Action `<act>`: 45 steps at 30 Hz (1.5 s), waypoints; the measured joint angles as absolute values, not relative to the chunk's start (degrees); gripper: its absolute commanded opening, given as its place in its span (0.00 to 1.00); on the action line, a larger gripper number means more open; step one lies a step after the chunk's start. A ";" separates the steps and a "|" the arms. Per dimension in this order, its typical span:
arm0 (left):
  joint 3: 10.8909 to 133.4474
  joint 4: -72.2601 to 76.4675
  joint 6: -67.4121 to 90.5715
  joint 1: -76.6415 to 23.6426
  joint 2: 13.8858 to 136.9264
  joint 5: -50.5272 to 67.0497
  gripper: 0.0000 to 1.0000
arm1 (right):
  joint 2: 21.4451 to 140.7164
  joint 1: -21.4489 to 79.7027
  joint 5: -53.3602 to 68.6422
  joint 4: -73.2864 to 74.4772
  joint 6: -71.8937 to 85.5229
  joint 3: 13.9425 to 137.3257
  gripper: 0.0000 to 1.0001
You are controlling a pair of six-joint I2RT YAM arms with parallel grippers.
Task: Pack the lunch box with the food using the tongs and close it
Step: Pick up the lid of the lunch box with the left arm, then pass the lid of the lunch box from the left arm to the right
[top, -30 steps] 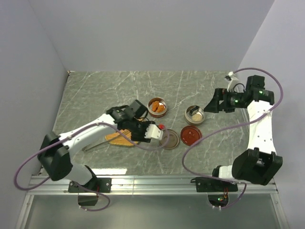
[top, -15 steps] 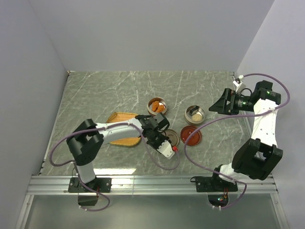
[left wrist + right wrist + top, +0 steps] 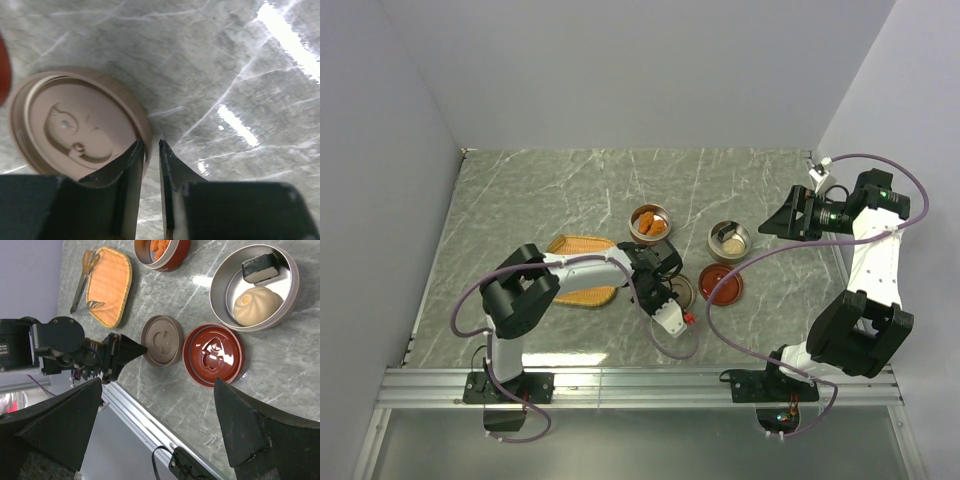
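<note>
My left gripper (image 3: 149,142) has its jaws closed down to a narrow gap over the rim of a brown lid (image 3: 75,125) that lies flat on the table. One finger is over the lid and the other is outside it. A red lid (image 3: 212,355) lies beside the brown lid (image 3: 162,340). Fried nuggets (image 3: 651,224) fill a red tin. A pale bun (image 3: 255,304) and a dark-topped square piece (image 3: 260,267) sit in a silver tin (image 3: 220,300). The tongs (image 3: 82,280) lean on the woven tray's (image 3: 110,285) left edge. My right gripper (image 3: 160,430) hangs open and empty, high at the right.
The left arm stretches over the woven tray (image 3: 582,245) and hides the tongs in the top view. The table's near metal rail (image 3: 640,385) runs on the near side of the left wrist. Grey walls close in the left, back and right.
The left arm swung off the tray to the near side of the brown lid and its jaws narrowed. The right arm drew back to the right, then held still.
</note>
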State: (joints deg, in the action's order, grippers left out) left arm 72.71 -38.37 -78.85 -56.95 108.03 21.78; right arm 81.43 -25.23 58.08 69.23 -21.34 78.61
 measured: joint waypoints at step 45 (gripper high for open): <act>82.19 0.27 13.76 -30.52 77.80 67.72 0.00 | 60.60 -20.21 68.14 28.51 13.21 76.20 0.97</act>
